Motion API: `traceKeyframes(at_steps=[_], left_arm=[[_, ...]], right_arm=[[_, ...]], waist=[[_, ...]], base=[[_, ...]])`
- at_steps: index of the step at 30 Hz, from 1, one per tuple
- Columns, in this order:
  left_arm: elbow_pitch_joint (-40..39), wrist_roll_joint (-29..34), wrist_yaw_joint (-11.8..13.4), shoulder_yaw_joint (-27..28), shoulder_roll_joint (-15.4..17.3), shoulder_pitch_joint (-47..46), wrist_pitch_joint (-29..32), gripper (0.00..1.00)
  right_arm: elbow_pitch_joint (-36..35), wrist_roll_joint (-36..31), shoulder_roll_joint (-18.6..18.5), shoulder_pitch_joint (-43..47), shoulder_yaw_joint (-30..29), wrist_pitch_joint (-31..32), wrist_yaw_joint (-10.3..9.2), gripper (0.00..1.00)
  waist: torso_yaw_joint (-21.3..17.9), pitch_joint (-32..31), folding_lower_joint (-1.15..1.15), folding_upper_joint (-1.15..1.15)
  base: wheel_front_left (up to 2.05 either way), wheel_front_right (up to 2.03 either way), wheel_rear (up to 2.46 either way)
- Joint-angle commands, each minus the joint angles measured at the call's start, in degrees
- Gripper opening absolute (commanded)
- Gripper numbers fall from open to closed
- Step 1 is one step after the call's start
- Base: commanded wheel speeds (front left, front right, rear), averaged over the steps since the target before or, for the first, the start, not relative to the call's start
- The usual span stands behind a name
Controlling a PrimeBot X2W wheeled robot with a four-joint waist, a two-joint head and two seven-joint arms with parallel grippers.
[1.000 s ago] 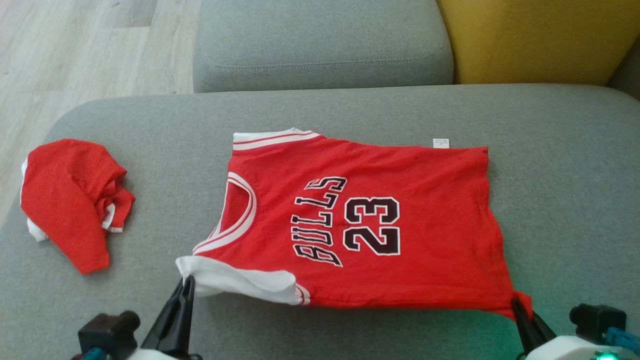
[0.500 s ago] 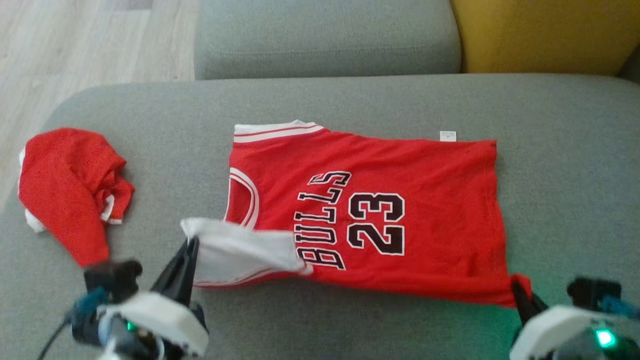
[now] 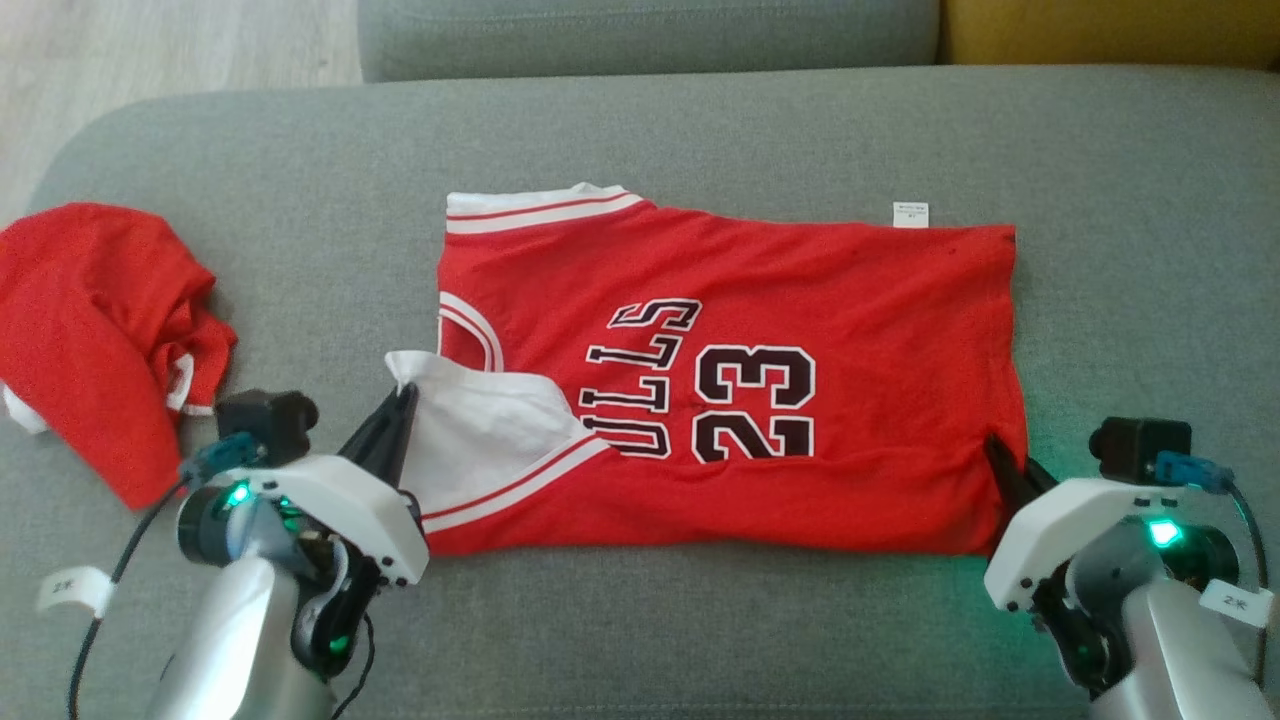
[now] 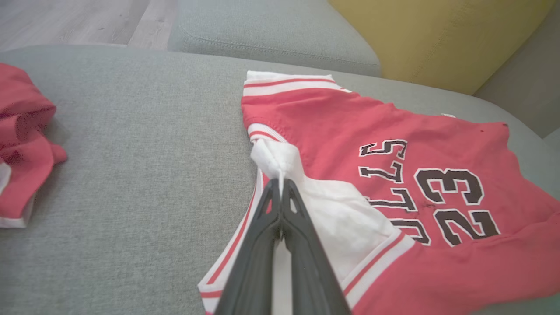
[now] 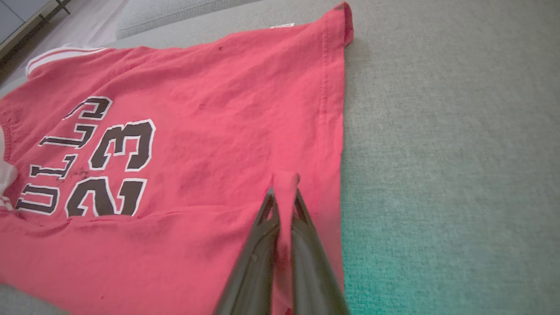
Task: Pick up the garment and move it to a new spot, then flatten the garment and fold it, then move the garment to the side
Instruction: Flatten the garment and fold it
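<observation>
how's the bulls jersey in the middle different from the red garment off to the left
The jersey lies spread out with its near edge turned over; the red garment sits crumpled in a heap. The jersey shows black lettering and 23; the red garment shows no print. The left gripper and right gripper pinch the jersey's near corners; the red garment is untouched. Both are red with white trim, on the grey cushion.

jersey [image 3: 770, 290] label [image 3: 910, 214] print unreadable, red cloth [image 3: 90, 330] cut by left edge
</observation>
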Motion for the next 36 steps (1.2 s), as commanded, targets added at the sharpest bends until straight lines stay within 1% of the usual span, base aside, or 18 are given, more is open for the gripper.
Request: traceKeyframes(at_steps=[1,2,3,4,7,9,12,17,18,22,26,32,36], left_arm=[[-0.19,-0.83,-0.21,1.19,1.53,-3.4,-1.19,0.0],[0.92,-1.04,-0.25,0.81,1.62,-3.92,-1.91,0.12],[1.91,-1.21,-0.28,0.47,1.71,-4.29,-2.71,0.71],[2.66,-1.41,-0.3,0.3,1.73,-4.54,-3.71,1.0],[3.49,-1.34,-0.15,0.59,1.79,-4.39,-7.96,1.0],[2.86,-0.72,0.81,1.06,1.64,-3.58,-11.34,1.0],[0.21,0.81,3.48,1.93,1.31,-1.52,-15.91,1.0],[-6.73,3.78,7.27,3.19,1.21,2.95,-18.38,1.0],[-6.73,3.78,7.27,3.19,1.21,2.95,-18.38,1.0],[-12.22,5.49,9.11,3.9,1.17,7.03,-18.71,1.0],[-15.74,6.89,10.16,3.55,1.19,10.85,-18.78,1.0],[-17.35,7.02,10.26,2.43,0.87,14.25,-18.78,1.0],[-17.08,7.32,10.29,2.08,1.17,14.43,-18.79,1.0]], right_arm=[[-0.86,-0.28,-0.85,-2.53,1.57,-1.4,-0.05,0.05],[-0.39,-0.26,-0.87,-2.99,1.8,-2.45,-0.05,0.44],[0.04,-0.13,-0.82,-3.31,2.04,-3.51,-0.05,1.0],[0.31,0.23,-0.7,-3.46,2.29,-4.58,-0.05,1.0],[0.07,0.47,-0.58,-3.36,2.72,-8.37,-0.05,1.0],[-1.11,0.26,-0.57,-2.86,2.86,-11.33,-0.05,1.0],[-4.27,-1.39,-0.65,-1.59,2.95,-15.73,-0.05,1.0],[-10.86,-4.92,-0.23,1.22,2.56,-20.85,-0.05,1.0],[-10.86,-4.92,-0.23,1.22,2.56,-20.85,-0.05,1.0],[-16.01,-6.87,0.69,3.99,2.38,-22.58,-0.05,1.0],[-19.9,-7.54,1.52,7.51,2.23,-22.18,-0.05,1.0],[-23.1,-7.32,2.22,10.85,2.22,-21.35,-0.05,1.0],[-23.37,-7.37,2.41,11.49,2.16,-20.92,-0.05,1.0]], waist=[[-0.09,0.42,0.0,0.0],[-0.13,0.64,0.0,0.0],[-0.13,0.76,0.0,0.0],[-0.11,0.79,0.0,0.0],[-0.08,0.76,0.0,0.0],[-0.01,0.61,0.0,0.0],[0.07,0.16,0.0,0.0],[0.08,-0.8,0.0,0.0],[0.08,-0.8,0.0,0.0],[-0.16,-1.82,0.0,0.0],[-0.39,-2.86,0.0,0.0],[-0.65,-3.39,0.0,0.0],[-0.63,-3.55,0.0,0.0]], base=[[0.0,0.0,0.0],[0.0,0.0,0.0],[0.0,0.0,0.0],[0.0,0.0,0.0],[0.0,0.0,0.0],[0.0,0.0,0.0],[0.0,0.0,0.0],[0.0,0.0,0.0],[0.0,0.0,0.0],[0.0,0.0,0.0],[0.0,0.0,0.0],[0.0,0.0,0.0],[0.0,0.0,0.0]])
